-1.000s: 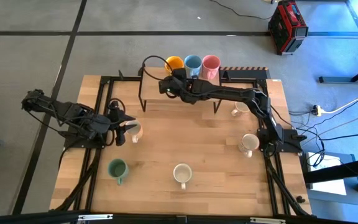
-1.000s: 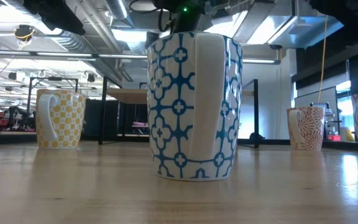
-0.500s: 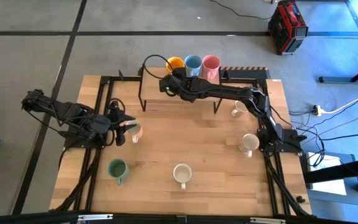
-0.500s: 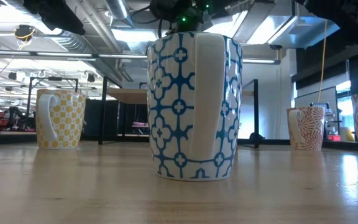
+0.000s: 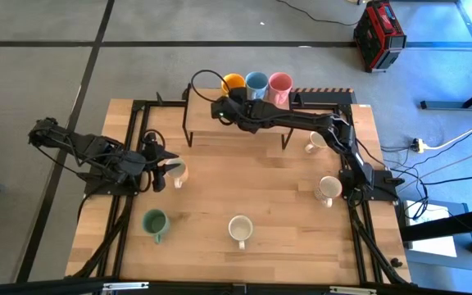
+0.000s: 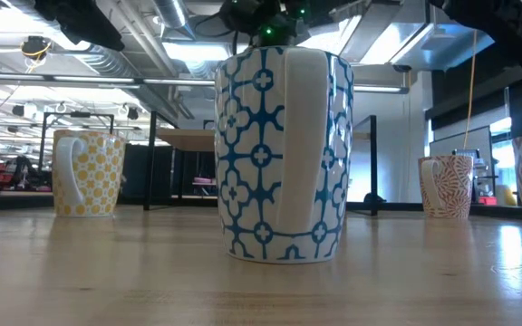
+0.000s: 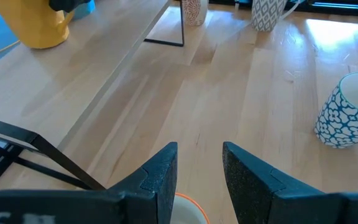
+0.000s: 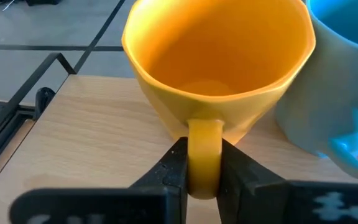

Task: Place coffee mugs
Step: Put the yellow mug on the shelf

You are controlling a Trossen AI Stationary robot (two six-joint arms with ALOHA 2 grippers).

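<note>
The orange mug (image 5: 233,82), blue mug (image 5: 256,82) and pink mug (image 5: 279,83) stand in a row on a raised wooden shelf (image 7: 73,81) at the table's far edge. My right gripper (image 5: 222,106) is shut on the orange mug (image 8: 216,68). My left gripper (image 5: 164,170) is open at the table's left, over a cream mug (image 5: 178,172) whose rim (image 7: 188,206) shows between its fingers; whether they touch it I cannot tell. The green mug (image 5: 154,221) and three more cream mugs (image 5: 240,228) (image 5: 329,188) (image 5: 314,143) stand upright on the table. My right gripper pinches the orange mug's handle (image 8: 204,146) between its two fingers (image 8: 176,168), which lie across the handle. It comes at a slant from the table's near side. The mug is upright, mouth up; whether its base rests on the shelf I cannot tell.
The shelf stands on black legs (image 5: 185,123). A black frame (image 5: 138,131) runs along the table's sides. In the low view the blue-patterned cream mug (image 6: 284,154) fills the middle, with a yellow-dotted one (image 6: 87,172) and a red-patterned one (image 6: 444,186) behind. Bare wood lies at the table's middle.
My right gripper has moved a little toward the table's far edge at the orange mug. My left gripper and the mugs on the table have kept still.
</note>
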